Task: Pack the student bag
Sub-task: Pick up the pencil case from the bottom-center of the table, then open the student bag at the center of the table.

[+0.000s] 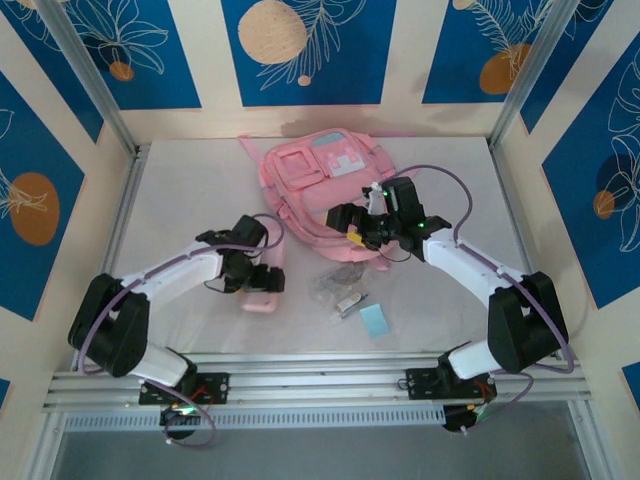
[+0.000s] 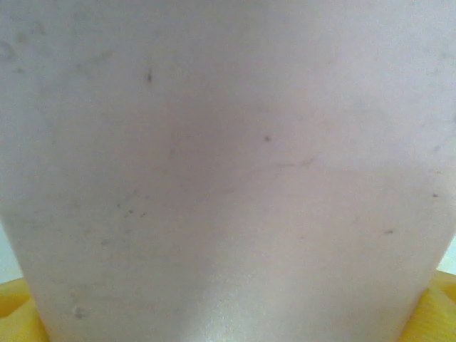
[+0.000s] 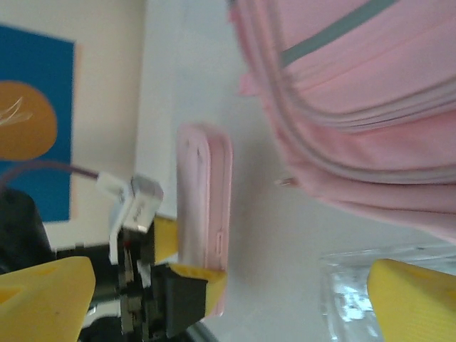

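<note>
Far-centre on the table (image 1: 180, 200): student bag (image 1: 325, 185), lying flat, front face up. Soft pink fabric, stacked front pockets, pale blue/white patch on the upper pocket, pink straps trailing off its far-left corner. Right wrist view has its near edge close up: rows of piping and a grey trim stripe across the pink. Biggest item on the table. Left arm reaches in from the near-left, elbow bent, wrist turned down over a pink pouch (image 1: 260, 303) that sits just near-left of the bag, apart from it. Left gripper (image 1: 262, 283) straddles the pouch: yellow fingertips (image 2: 14, 317) show at both lower corners of the left wrist view, and the pale pink pouch surface spans the whole gap between them. Jaws stand wide; can't tell if they're pressing on the pouch or just flanking it. Right arm comes in from the near-right, forearm angled toward centre. Right gripper (image 1: 347, 222) is well above the bag's near edge, pointing toward the pouch. Its yellow fingers (image 3: 43, 299) are spread far apart with nothing gripped between them. Clear plastic packet (image 1: 335, 283) and a pale blue card (image 1: 375, 320) lie nearer the front, between the two arms.
</note>
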Available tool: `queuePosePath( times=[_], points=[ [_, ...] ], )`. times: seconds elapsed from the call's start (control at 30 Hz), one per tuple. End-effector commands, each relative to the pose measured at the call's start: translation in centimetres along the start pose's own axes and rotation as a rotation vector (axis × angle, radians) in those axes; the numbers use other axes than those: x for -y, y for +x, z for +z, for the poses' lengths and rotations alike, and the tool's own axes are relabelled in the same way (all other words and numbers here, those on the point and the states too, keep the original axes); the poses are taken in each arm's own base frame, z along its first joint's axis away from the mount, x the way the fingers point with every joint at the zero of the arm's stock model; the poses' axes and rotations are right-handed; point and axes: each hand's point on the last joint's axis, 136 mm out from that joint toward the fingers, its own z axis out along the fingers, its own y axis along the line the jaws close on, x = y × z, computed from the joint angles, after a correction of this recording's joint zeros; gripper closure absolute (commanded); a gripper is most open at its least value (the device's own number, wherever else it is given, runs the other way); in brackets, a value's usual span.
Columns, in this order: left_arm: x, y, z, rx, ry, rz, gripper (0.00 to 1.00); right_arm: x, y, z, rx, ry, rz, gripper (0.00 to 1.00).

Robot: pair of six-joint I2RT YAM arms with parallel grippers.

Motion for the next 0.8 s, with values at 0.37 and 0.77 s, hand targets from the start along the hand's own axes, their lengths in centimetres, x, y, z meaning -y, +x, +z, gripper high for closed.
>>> queuePosePath(
  times=[0.37,0.77],
  points=[
    [11.0,-7.0,-4.7,0.305,0.440,0.206,0.29,-5.4,1.0,2.9,-0.118,-0.229,-0.119,0.19],
    [12.2,-5.7,-4.1,0.266,0.426,0.246,0.26,-4.6,0.1,4.3,-0.082,-0.213,-0.103,0.80]
  ],
)
